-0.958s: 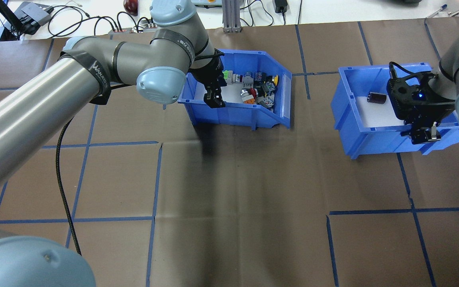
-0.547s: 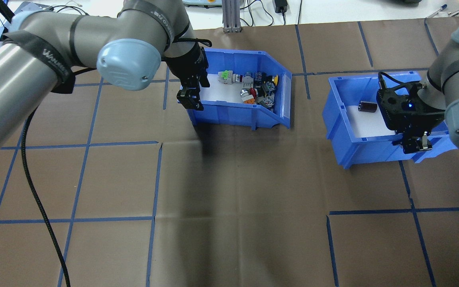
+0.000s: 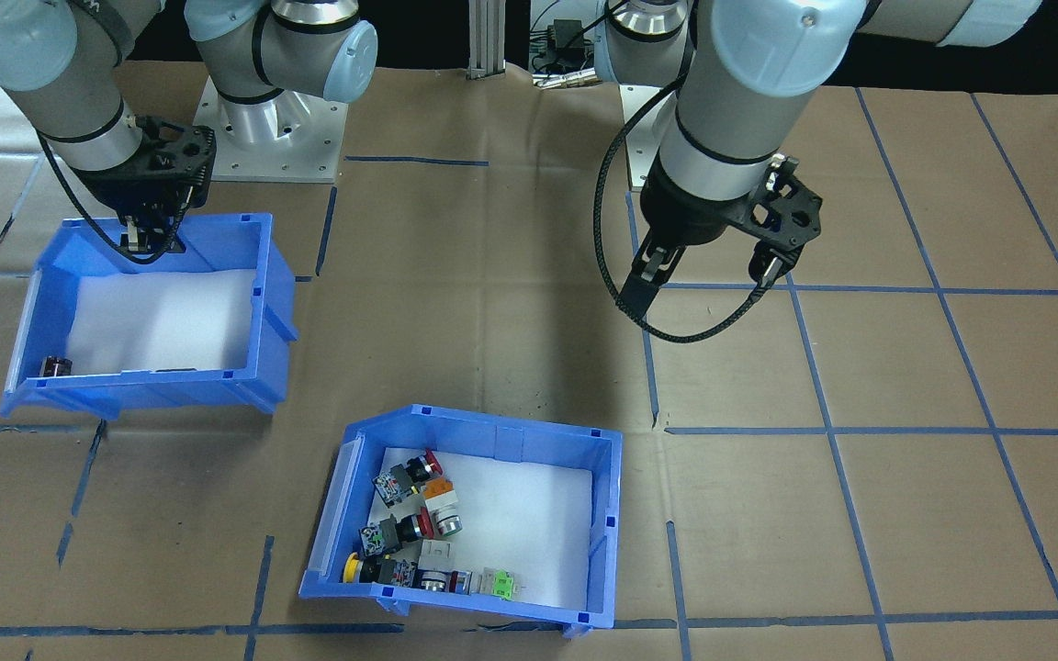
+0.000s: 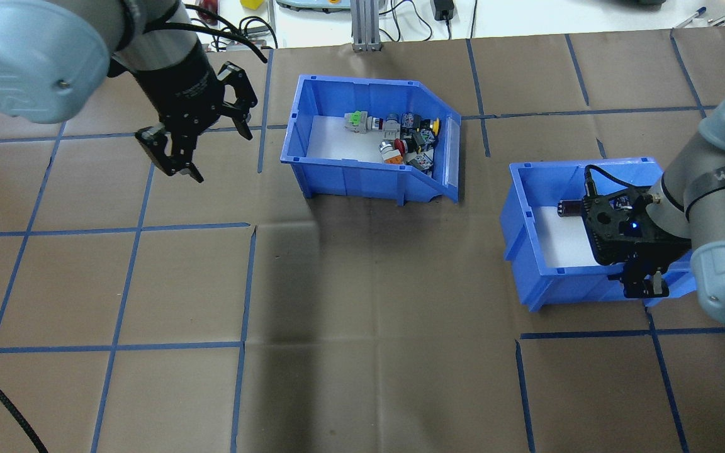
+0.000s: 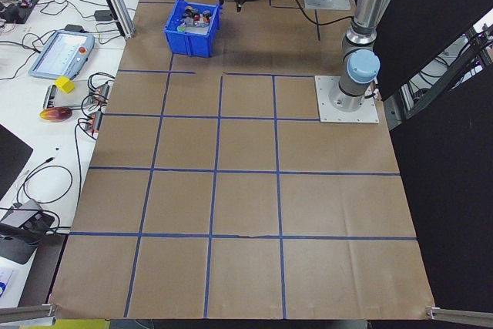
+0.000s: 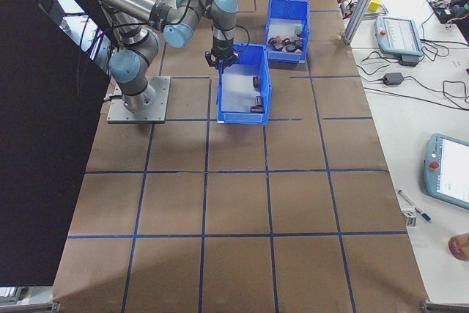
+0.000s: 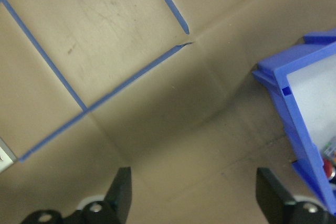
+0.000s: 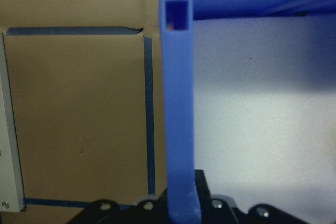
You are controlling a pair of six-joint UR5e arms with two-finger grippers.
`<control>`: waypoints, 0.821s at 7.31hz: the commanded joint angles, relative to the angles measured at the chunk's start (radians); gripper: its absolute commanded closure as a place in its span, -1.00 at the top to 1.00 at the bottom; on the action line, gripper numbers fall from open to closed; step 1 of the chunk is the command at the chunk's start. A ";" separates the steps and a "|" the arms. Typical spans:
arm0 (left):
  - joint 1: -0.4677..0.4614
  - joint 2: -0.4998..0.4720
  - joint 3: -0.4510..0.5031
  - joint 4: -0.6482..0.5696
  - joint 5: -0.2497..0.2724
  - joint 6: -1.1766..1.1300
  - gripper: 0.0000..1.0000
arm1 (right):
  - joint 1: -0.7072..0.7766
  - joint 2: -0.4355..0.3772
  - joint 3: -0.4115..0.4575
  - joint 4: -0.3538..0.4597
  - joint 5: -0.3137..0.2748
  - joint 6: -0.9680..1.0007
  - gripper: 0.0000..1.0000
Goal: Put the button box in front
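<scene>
Second bin [image 4: 526, 251]: nearer the robot than half a second ago, dragged back along the tabletop; near wall clamped in the right hand [image 4: 642, 286], the wall seen between the jaws in the right wrist view; black cylinders [image 4: 567, 206] visible on the white liner.
Right hand: closed on the second bin's near wall, lower in the overhead view than in the earlier frames.
Left hand [image 4: 202, 148]: off the button box now, well to its left over bare paper, where half a second ago it sat at the box's left corner; fingers [image 7: 122, 192] spread wide, nothing between them.
Button box [image 4: 372, 179]: unmoved since the earlier frames, on the far middle of the tabletop, beyond the second bin; sloped side toward the robot's right; red, yellow, green and orange switches [image 4: 403, 138] heaped at that end.
Tabletop [image 4: 362, 314]: brown paper gridded with blue tape [image 4: 123, 302], both arm bases bolted at the robot's edge.
Room: white bench [image 6: 410, 93] past the far edge carrying cables, a teach pendant [image 6: 399, 33] and an aluminium post [image 4: 362, 25].
</scene>
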 commanded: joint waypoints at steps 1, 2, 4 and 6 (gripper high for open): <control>0.067 0.062 -0.009 -0.018 0.003 0.512 0.97 | 0.134 -0.013 0.021 0.002 0.009 0.172 -0.82; 0.068 0.070 -0.007 -0.019 0.002 0.727 0.97 | 0.231 -0.010 0.021 0.002 0.009 0.285 -0.82; 0.072 0.113 -0.026 -0.056 -0.041 0.887 0.97 | 0.420 0.008 0.020 -0.025 0.020 0.468 -0.79; 0.074 0.124 -0.040 -0.039 -0.031 0.893 0.97 | 0.618 0.078 0.012 -0.157 0.072 0.701 -0.78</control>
